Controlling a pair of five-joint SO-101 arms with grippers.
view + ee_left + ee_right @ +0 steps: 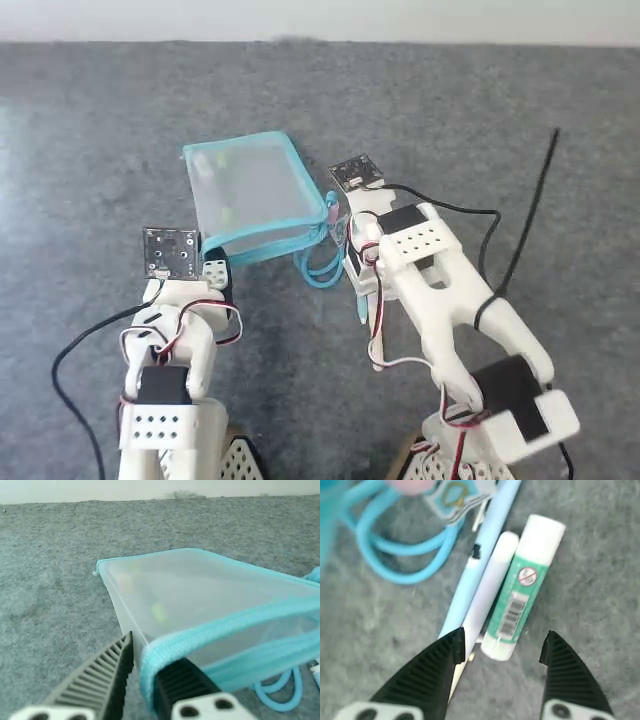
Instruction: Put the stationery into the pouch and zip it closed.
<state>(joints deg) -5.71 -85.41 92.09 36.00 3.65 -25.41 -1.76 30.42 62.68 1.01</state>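
Observation:
The translucent pouch with cyan zipper trim is at mid-table, its near edge held up off the table. My left gripper is at its near corner, shut on the pouch's cyan zipper edge, which sits between the ribbed fingers. A faint green item shows through the pouch wall. My right gripper hangs open just above the stationery: a green-and-white glue stick, a white pen and a light blue pen lying side by side. The blue pen pokes out under the right arm.
The pouch's cyan cord loop and a small tag lie on the grey carpet beside the pens. A tan stick lies under the right arm. A black cable runs along the right side.

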